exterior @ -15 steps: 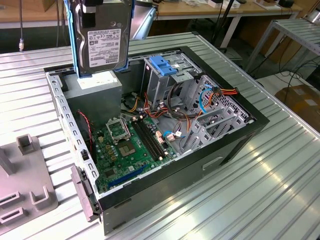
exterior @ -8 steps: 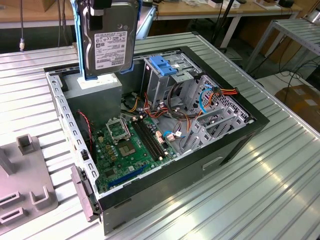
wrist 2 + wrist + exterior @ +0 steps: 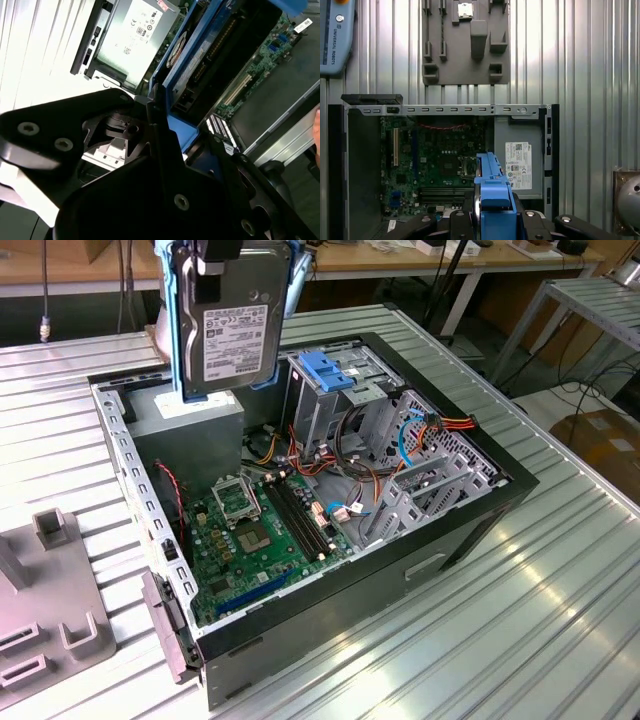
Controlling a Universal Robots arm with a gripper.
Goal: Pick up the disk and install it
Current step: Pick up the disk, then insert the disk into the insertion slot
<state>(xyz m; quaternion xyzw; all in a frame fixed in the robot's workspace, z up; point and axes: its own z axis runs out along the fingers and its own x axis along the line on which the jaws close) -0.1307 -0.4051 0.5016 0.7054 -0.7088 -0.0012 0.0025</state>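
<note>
The disk [image 3: 232, 325], dark grey metal with a white label and bright blue side rails, hangs upright in the air above the back corner of the open computer case [image 3: 520, 485]. My gripper [image 3: 220, 254] is shut on its top edge. In the first wrist view the disk's blue rail [image 3: 492, 192] sticks out between the black fingers [image 3: 540, 225], over the motherboard [image 3: 440, 160] and beside the power supply [image 3: 517, 167]. In the second wrist view the disk [image 3: 210, 55] is clamped edge-on in the gripper [image 3: 167, 127].
The drive cage with a blue latch piece [image 3: 335, 370] stands at the case's far side, with cables [image 3: 440, 425] next to it. A grey fixture plate [image 3: 50, 625] lies at the exterior view's left on the ribbed metal table [image 3: 480, 640].
</note>
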